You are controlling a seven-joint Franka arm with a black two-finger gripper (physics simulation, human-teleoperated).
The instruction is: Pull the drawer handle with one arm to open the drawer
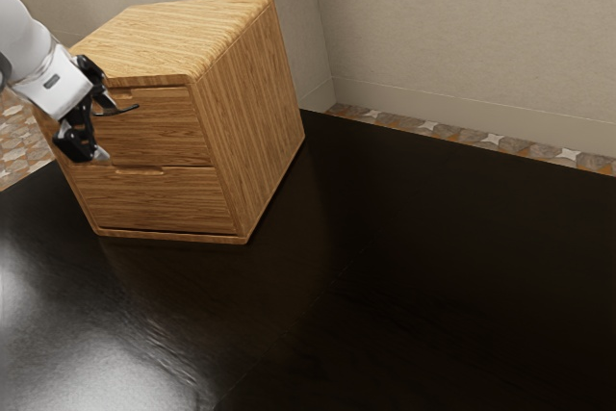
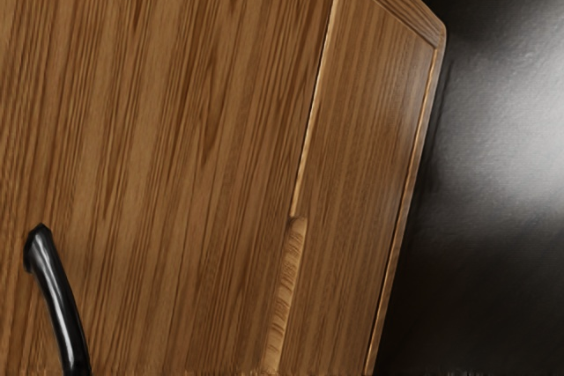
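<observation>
A dark glossy table (image 1: 433,286) covers the lower and right parts of the exterior view. Pale walls (image 1: 462,26) stand behind it, with a patterned tile strip (image 1: 481,137) along their base.

A wooden cabinet (image 1: 241,93) stands on the table in the upper left of the frame, its front turned toward the frame's lower left. The front carries two drawers. The upper drawer (image 1: 164,127) sits directly above the lower drawer (image 1: 164,199), and both fronts appear flush with each other.

The white arm (image 1: 34,60) enters at the upper left edge of the frame and angles down across the cabinet's front.

The black gripper (image 1: 82,146) hangs in front of the left part of the upper drawer. Its opening cannot be told from either view.

The task's black handle (image 1: 120,109) is mounted on the upper drawer, at the left of the frame and just beside the gripper on its right. Contact between them cannot be confirmed.

In the wrist view, the black handle (image 2: 55,305) curves across the upper drawer (image 2: 176,129) front. A small wooden handle (image 1: 140,171) lies along the top edge of the lower drawer. The wrist view shows the wooden handle (image 2: 289,297) at the seam between the two drawer fronts.
</observation>
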